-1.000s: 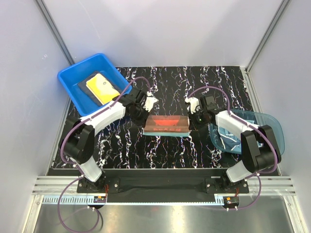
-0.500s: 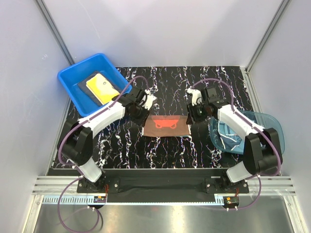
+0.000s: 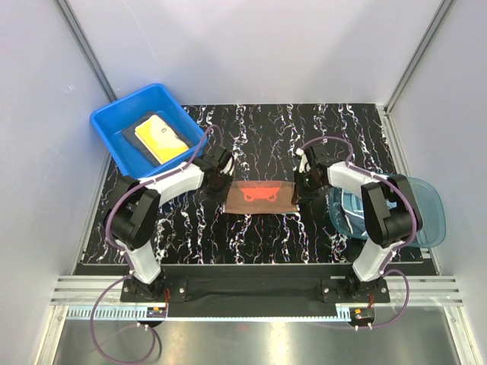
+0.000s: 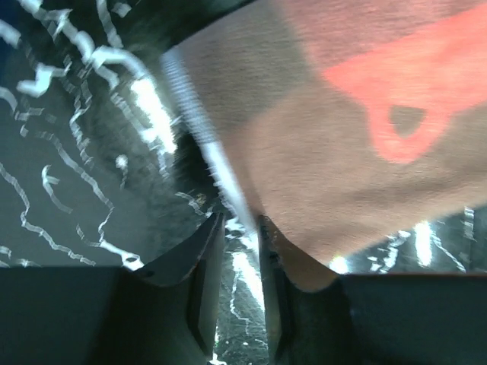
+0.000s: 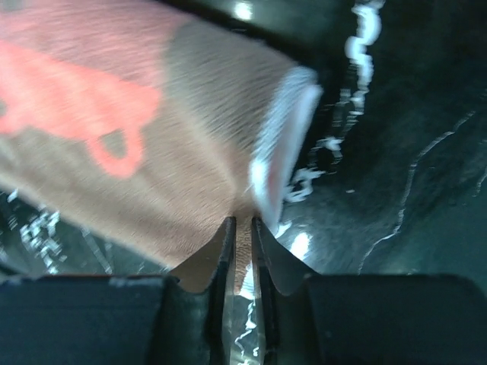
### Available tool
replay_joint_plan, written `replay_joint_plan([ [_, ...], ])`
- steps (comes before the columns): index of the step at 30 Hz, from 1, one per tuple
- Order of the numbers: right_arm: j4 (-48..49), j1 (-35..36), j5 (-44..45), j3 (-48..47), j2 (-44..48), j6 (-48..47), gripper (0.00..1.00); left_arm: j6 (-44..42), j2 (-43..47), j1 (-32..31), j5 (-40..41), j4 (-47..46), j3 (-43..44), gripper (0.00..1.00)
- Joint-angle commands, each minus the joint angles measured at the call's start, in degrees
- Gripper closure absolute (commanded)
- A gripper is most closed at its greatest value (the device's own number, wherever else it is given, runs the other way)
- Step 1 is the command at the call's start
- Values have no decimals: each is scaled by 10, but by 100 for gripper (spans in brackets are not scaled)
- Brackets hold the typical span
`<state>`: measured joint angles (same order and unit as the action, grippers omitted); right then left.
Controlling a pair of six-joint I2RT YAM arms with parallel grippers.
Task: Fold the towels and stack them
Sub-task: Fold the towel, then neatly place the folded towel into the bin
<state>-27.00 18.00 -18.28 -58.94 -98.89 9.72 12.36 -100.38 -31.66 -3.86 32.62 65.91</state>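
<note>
Since the folded brown towel (image 3: 261, 195), lying flat on the marbled table (image 3: 251, 137) between the arms, looks light, soft and limp, it wants pinching through both layers at a hemmed end; left gripper (image 4: 238, 222) slightly parted, empty; right gripper (image 5: 240, 222) at the hem, grip indeterminate.

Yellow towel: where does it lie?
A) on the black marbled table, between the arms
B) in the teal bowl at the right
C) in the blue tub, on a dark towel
C: the yellow towel lies on a dark towel inside the blue tub.
</note>
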Motion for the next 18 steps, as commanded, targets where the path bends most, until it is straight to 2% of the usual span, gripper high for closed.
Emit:
replay_joint_plan([
  [1, -7, 5, 55, -38, -3, 35, 80, 45, 18, -2, 63, -2, 27, 68],
  [4, -14, 5, 41, -55, 26, 55, 81, 59, 49, -1, 80, 14, 37, 62],
  [8, 5, 5, 36, -71, 31, 76, 82, 67, 69, 0, 42, 0, 34, 56],
  [10, 19, 5, 40, -77, 12, 84, 79, 80, 69, 3, 2, -30, 15, 54],
  [18, 75, 3, 74, -88, -73, 82, 75, 101, 28, 19, -35, -99, -42, 50],
])
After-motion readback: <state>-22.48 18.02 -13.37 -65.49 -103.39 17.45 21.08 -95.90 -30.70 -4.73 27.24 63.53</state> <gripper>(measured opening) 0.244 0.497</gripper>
